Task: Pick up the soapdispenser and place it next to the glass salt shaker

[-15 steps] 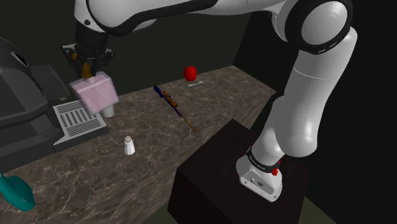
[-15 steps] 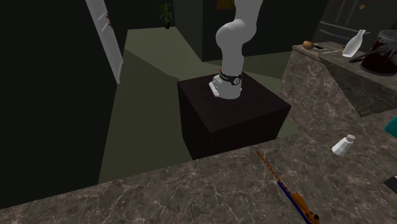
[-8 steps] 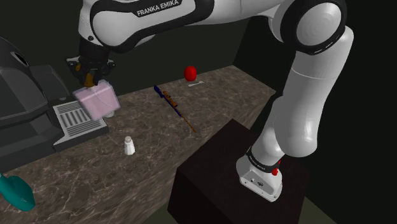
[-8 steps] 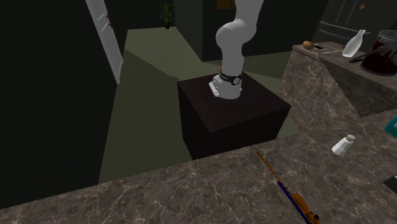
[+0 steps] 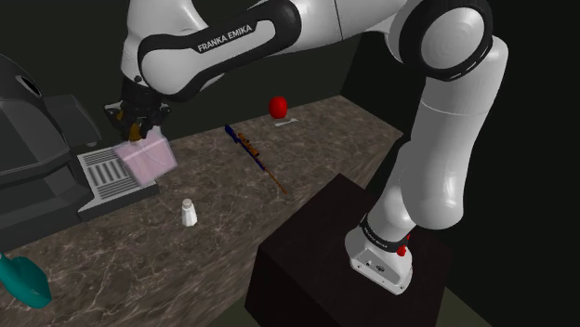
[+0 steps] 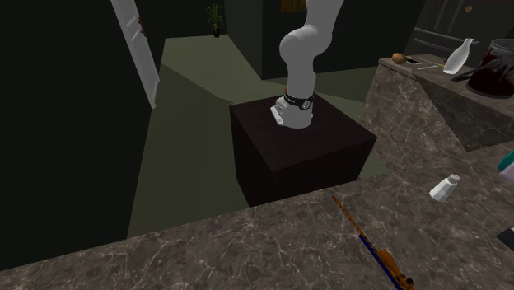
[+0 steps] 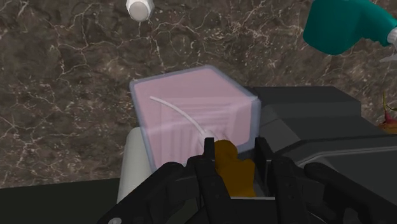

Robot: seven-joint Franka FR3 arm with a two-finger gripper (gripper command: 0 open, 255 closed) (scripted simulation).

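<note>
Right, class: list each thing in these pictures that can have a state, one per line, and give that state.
soap dispenser: held in the air, tilted.
gripper: shut on the dispenser's brown pump.
salt shaker: upright on the counter, apart from the gripper.
long tool: lying flat on the counter.

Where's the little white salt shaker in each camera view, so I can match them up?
Shoulder view: the salt shaker stands left of centre on the dark marbled counter.
Second exterior view: it sits near the right edge, on the same counter.
Wrist view: seen from above, beyond the pink soap dispenser that the gripper clasps.
Shared landmark: the marbled counter.
</note>
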